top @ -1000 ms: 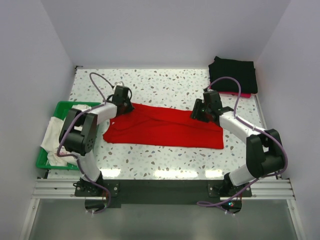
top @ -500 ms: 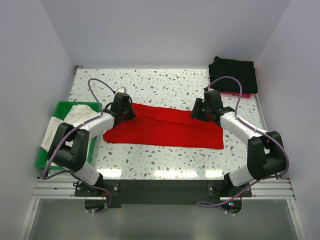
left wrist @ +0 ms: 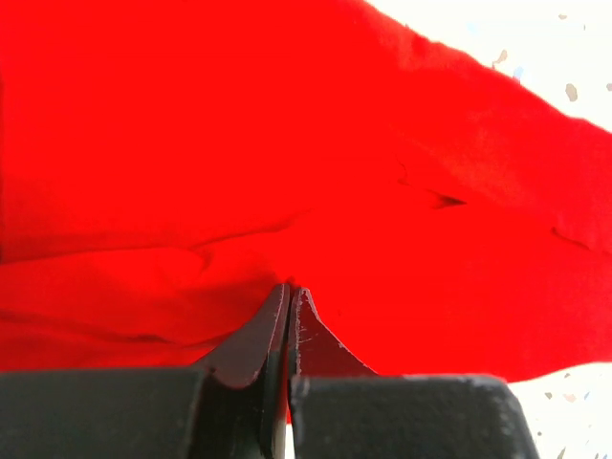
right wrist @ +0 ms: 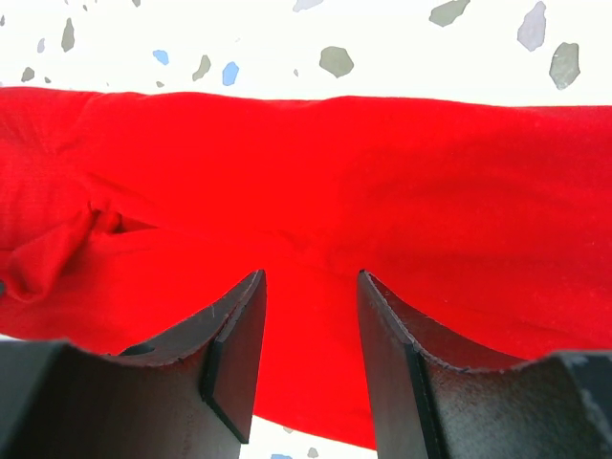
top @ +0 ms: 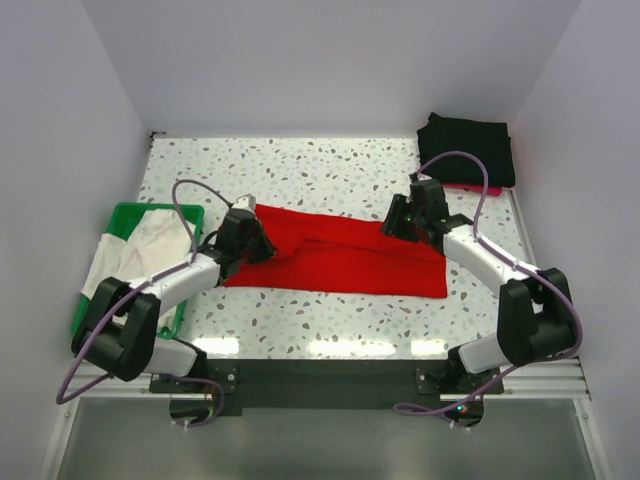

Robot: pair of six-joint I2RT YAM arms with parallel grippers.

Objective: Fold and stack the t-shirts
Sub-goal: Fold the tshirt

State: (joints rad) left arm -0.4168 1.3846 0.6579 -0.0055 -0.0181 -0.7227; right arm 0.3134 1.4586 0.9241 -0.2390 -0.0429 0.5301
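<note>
As the left pincer (top: pixel 258 243), shut tight on the left end of the red t-shirt (top: pixel 340 258), has dragged it nearer, w/ the right pincer (top: pixel 398 222) half-open over the far-right hem mid-counter (top: pixel 300 170), the 1st fold is prob. underway.

The red t-shirt (top: pixel 340 250) is plain bright red. It fills the field ahead of the left gripper (left wrist: pixel 289 287) and lies under the right gripper (right wrist: pixel 308 277).

The fingers (right wrist: pixel 234 354) of both grippers are matt black.

The table (top: pixel 330 165) is white with grey and dark speckles (a few blue chips show just beyond the right gripper).

The black t-shirts (top: pixel 468 145), well beyond the right gripper, are solid black, with a magenta strip (top: pixel 462 188) at their near edge.

The basket (top: pixel 125 211), left of the left gripper, is green. The white t-shirt (top: pixel 150 235) in it is off-white.

The arms (top: pixel 478 257) have white links and black joints. The cables (top: pixel 450 155) are purple.
</note>
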